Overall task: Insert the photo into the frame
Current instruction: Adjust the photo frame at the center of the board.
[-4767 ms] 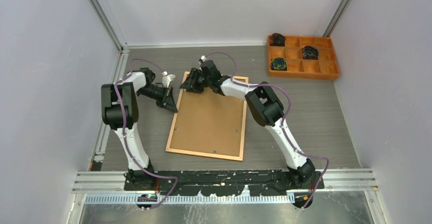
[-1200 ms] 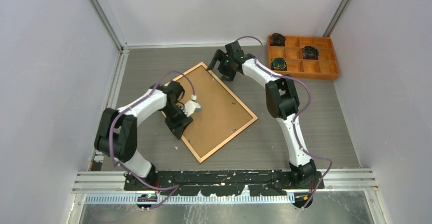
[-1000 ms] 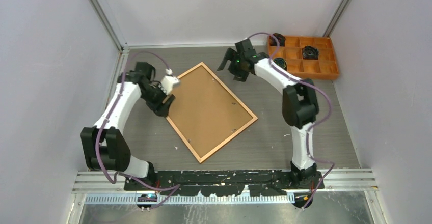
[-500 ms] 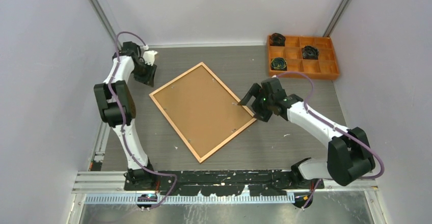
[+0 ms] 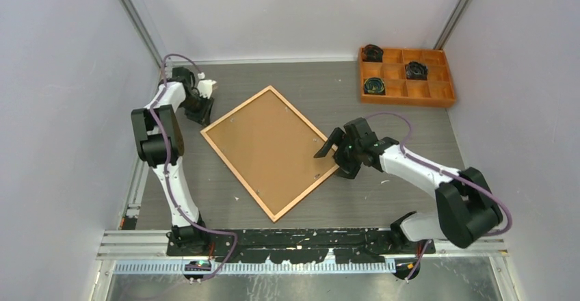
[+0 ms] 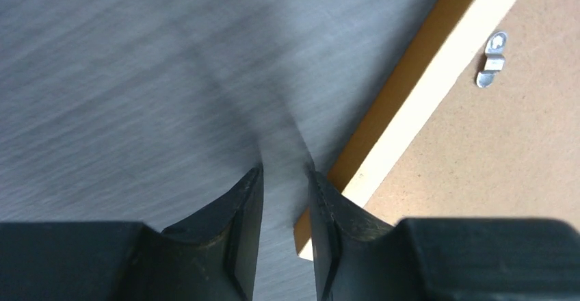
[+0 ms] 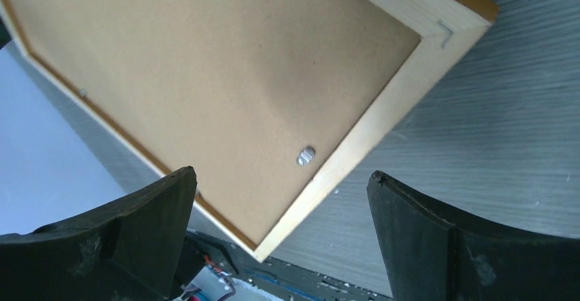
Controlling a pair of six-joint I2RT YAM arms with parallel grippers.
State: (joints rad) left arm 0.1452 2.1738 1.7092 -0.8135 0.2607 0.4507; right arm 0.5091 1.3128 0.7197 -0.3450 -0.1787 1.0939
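Two grippers are mine, and there is one frame (image 5: 236,176) between them. It lies face down and turned cornerwise on the grey table (image 5: 383,116), with one brown backing board (image 5: 270,150) filling its opening. The board covers whatever is underneath, so I cannot tell whether the photo is inside. My left gripper (image 6: 284,174) is low over bare table at the frame's left corner. Its two fingers stand only a narrow slit apart with nothing but table between them, and the right-hand finger (image 6: 325,212) is just beside the frame's pale outer edge. From that wrist I count one small metal turn clip (image 6: 491,60) on the board near the rim. My right gripper (image 7: 280,172) is at the opposite, right-hand corner. Its two fingers are spread wide and grip nothing, and the frame's near edge runs across the gap below them. Whether either finger touches the wood I cannot tell. On that side I count one clip (image 7: 306,155) close to the rim and one staple (image 7: 444,33) across the corner joint. From above a few more specks along the board's border may be clips, but they are too small to count. Well away, in the far right corner of the table, sits one orange compartment tray (image 5: 407,101). Three of its compartments each hold a dark coiled item (image 5: 415,70). Nothing lies on top of the board, and the table around the frame carries only faint white flecks.
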